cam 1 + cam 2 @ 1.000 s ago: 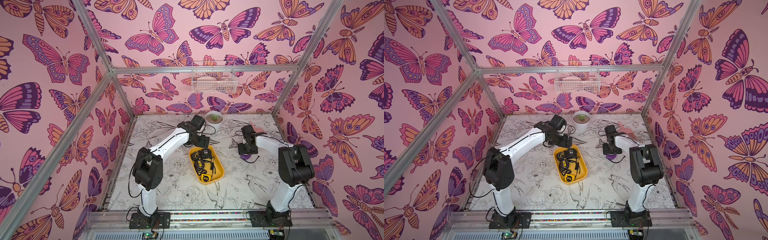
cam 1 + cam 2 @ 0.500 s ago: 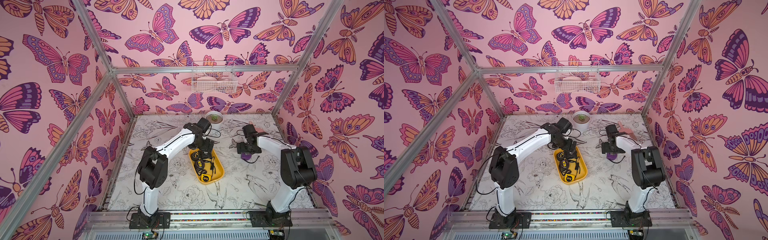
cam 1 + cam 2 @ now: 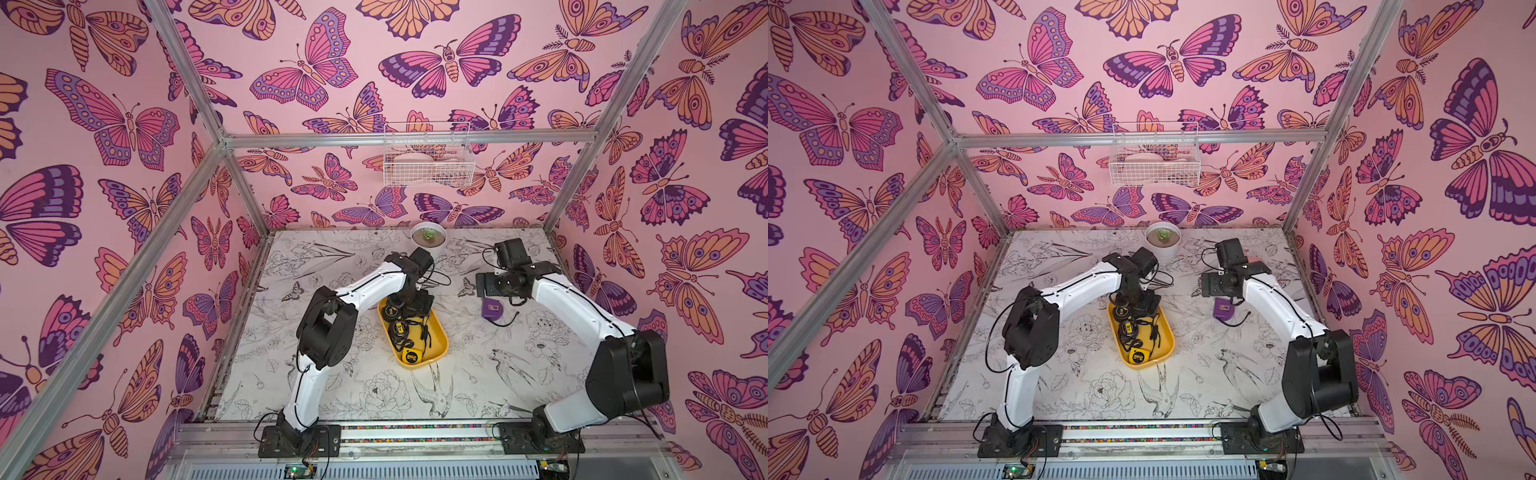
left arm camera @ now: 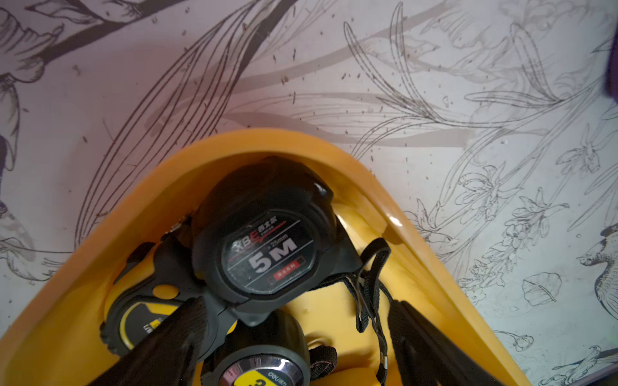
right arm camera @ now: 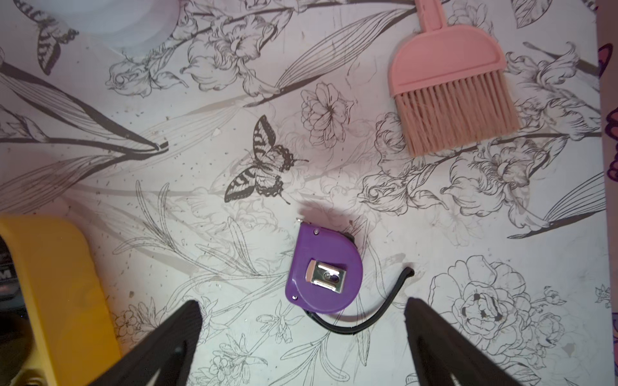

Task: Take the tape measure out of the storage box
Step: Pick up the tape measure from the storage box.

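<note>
Where both top views look down on the table (image 3: 332,374), the yellow storage box (image 3: 437,337) lies near its middle with several tape measures inside. The left gripper (image 3: 409,304) hangs over the end of the box nearer the far edge. A purple tape measure (image 3: 491,308) lies outside the box, toward the right edge, near the right gripper (image 3: 484,286). From the left wrist, a black tape measure (image 4: 267,240) marked "5M" and "25mm" sits in a rounded corner of the box, partly on a yellow-and-black one (image 4: 140,317). The jaws stand apart on both sides of it, not yet closed on it. A third one (image 4: 261,371) seems to read "deli". From the right wrist, the jaws are wide apart above the purple one, not touching it, and a pink brush (image 5: 448,73) lies near.
</note>
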Motion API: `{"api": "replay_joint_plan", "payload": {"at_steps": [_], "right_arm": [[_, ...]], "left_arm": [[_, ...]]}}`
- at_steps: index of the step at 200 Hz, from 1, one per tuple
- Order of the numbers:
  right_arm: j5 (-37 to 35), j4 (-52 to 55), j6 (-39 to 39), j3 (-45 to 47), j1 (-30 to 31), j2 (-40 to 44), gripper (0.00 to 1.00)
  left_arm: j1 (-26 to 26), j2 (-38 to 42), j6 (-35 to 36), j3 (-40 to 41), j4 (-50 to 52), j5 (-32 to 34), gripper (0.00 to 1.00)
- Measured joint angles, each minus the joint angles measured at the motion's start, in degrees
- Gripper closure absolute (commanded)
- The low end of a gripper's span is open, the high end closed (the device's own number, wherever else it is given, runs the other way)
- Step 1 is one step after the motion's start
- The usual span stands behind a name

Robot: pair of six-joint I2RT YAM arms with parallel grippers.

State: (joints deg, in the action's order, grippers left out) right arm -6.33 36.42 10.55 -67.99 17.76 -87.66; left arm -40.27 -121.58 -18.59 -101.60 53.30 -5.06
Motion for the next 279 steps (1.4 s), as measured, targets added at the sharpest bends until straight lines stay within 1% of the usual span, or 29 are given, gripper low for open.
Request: {"api": "replay_joint_plan", "payload": {"at_steps": [64, 94, 124, 156, 194, 235, 279], "right_arm": [[1.88, 0.50, -0.02, 0.50, 1.29, 0.00, 0.01], [2.60, 0.50, -0.02, 0.50, 1.88, 0.00, 0.01], [3.41, 0.46, -0.02, 0.50, 2.14, 0.00, 0.01], [4.26, 0.42, 0.11, 0.50, 2.80, 0.35, 0.01], [4.76, -0.13, 0.13, 0.57, 3.08, 3.80, 0.01], [5.81, -1.46, 0.07, 1.33, 3.08, 7.74, 0.01], [7.50, -2.12, -0.04, 2.54, 3.08, 8.98, 0.01]], "left_arm": [[-1.03, 0.07, -1.95, -0.31, 2.75, 0.79, 0.07], [-1.64, 0.07, -3.65, -0.24, 5.99, 1.57, 0.06], [-1.81, 0.17, -7.72, -0.24, 9.14, 1.92, 0.05], [-1.79, 0.42, -12.52, 0.59, 10.25, 2.08, 0.04], [-1.79, 0.42, -17.55, 1.29, 11.74, 3.48, 0.03], [-1.79, 0.33, -22.47, 1.86, 10.97, 4.66, 0.03], [-1.79, -1.77, -25.44, 2.51, 8.57, 4.63, 0.07]]}}
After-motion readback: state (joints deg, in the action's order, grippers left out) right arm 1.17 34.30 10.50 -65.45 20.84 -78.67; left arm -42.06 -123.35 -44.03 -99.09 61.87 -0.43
